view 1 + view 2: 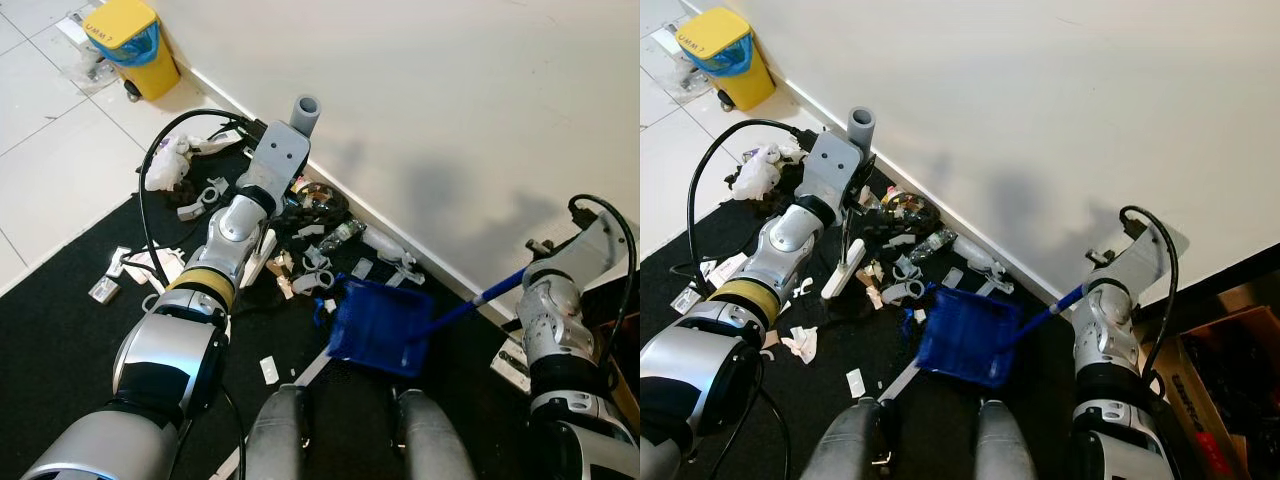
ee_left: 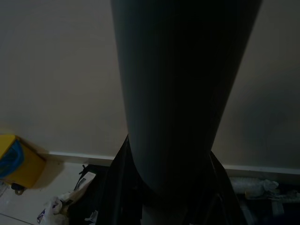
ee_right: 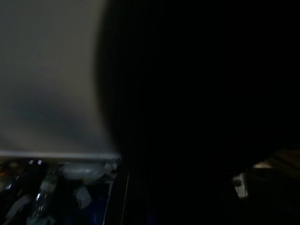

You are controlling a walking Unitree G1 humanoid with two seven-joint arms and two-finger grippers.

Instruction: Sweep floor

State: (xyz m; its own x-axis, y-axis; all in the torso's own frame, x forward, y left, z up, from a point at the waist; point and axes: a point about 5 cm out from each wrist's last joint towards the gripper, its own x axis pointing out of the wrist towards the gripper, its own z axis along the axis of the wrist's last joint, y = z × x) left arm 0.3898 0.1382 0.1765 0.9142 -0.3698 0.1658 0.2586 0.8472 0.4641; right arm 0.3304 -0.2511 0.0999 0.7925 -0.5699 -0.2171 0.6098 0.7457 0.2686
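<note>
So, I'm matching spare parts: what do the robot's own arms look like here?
Both arms are silver metal segments with black joints. The left arm has a yellow band near the forearm, a grey wrist housing and a black cable looping beside it. The right arm is also silver, with a black cable arching over its wrist.

Blue dustpan (image 1: 380,325), black mat (image 1: 80,330), yellow bin (image 1: 135,45), white wall (image 1: 450,90)

Blue dustpan (image 1: 380,325) tilted on black mat (image 1: 60,300), litter (image 1: 310,262) beside wall

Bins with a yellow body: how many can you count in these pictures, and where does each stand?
1. The yellow bin stands on the white tiles by the wall, beyond the black mat, off to the robot's left. Others could lie outside the frame.
</note>
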